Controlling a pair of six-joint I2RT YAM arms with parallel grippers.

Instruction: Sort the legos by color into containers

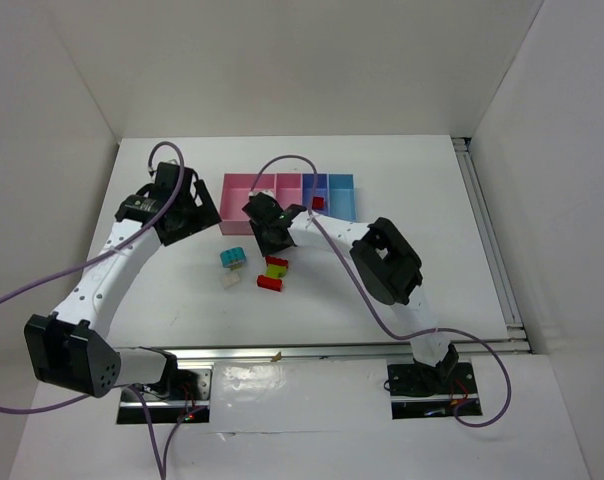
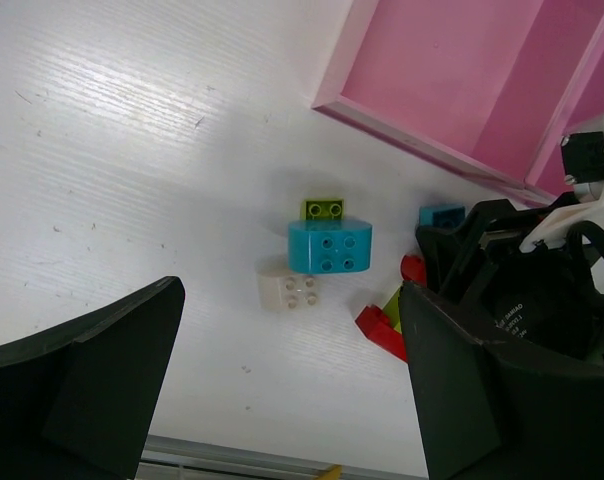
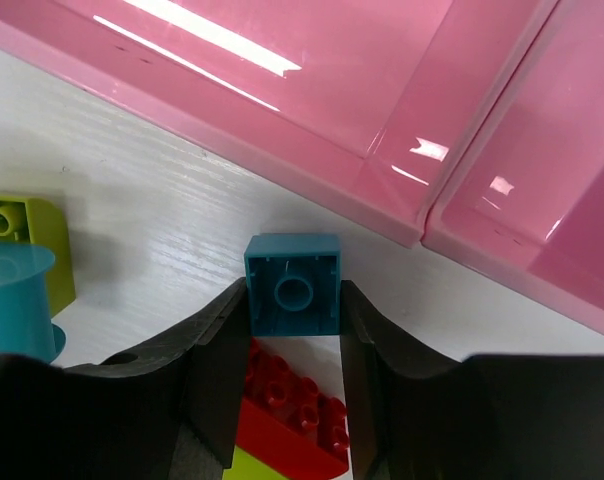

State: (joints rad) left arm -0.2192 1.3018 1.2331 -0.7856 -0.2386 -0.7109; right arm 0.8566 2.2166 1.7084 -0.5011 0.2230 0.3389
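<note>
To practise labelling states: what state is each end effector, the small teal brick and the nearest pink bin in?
left end effector: open, holding nothing.
right end effector: shut on the small teal brick.
small teal brick: gripped on two sides, hollow underside showing, outside the bins.
pink bin: empty where visible.

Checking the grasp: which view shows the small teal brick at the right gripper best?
Right wrist: the small teal brick sits centred, with the right gripper pressed to both sides. Left wrist shows only a part of it; in the top external view the gripper hides it.
</note>
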